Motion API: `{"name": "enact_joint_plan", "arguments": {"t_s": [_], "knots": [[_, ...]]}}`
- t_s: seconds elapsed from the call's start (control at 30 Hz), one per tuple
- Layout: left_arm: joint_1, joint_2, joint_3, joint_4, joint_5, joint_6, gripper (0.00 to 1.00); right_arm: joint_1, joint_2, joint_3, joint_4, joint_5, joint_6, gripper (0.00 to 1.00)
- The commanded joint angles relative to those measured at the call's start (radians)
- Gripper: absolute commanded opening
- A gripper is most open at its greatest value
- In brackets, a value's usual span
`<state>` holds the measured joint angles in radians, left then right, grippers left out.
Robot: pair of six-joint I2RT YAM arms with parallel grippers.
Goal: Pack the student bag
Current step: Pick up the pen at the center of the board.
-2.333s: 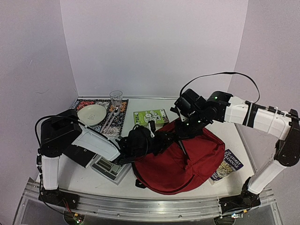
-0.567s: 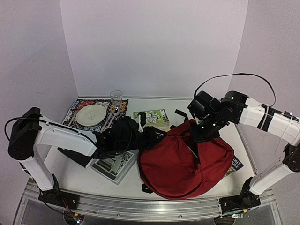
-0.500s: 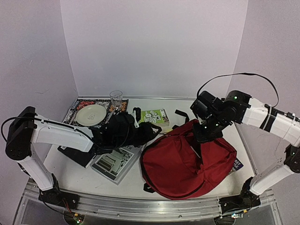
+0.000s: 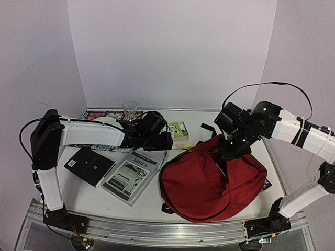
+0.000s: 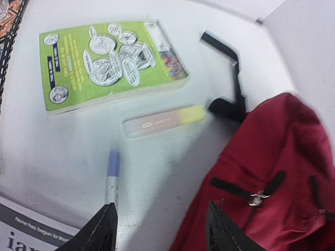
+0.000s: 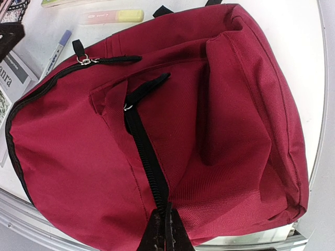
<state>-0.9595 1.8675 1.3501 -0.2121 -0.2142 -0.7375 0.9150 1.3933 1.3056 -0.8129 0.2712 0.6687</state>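
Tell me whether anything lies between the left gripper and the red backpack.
Nothing visible does. The left gripper, fingers apart, hovers over bare table at the edge of the student bag. The blue pen lies on its other side, the highlighter farther ahead.

Right wrist: student bag (image 6: 220,115) fills the view, dark red, lying on the bench (image 6: 293,15). Centre zip (image 6: 141,146) runs down into the right gripper (image 6: 163,230), whose jaws are pressed together at its lower end. Metal pull (image 6: 84,59) of a second zip sits upper left. Past the bag on the bench: highlighter (image 6: 112,16), blue-capped pen (image 6: 56,46), magazine (image 6: 8,78).
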Motion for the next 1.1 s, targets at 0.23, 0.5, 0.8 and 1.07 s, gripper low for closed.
{"name": "enact_joint_plan", "arguments": {"t_s": [0.23,0.5,0.8,1.07], "knots": [[0.008,0.237,0.268,-0.309,-0.019,0.19,0.62,-0.003,0.005,-0.008,-0.048,0.03,0.01,0.0],[0.018,0.329,0.329,-0.359,-0.017,0.193,0.57,-0.002,0.025,0.011,-0.039,0.025,0.005,0.0],[0.041,0.38,0.339,-0.376,0.031,0.176,0.45,-0.003,0.04,0.023,-0.028,0.023,-0.002,0.0],[0.054,0.435,0.355,-0.404,0.018,0.175,0.28,-0.003,0.054,0.038,-0.016,0.02,-0.012,0.0]]}}
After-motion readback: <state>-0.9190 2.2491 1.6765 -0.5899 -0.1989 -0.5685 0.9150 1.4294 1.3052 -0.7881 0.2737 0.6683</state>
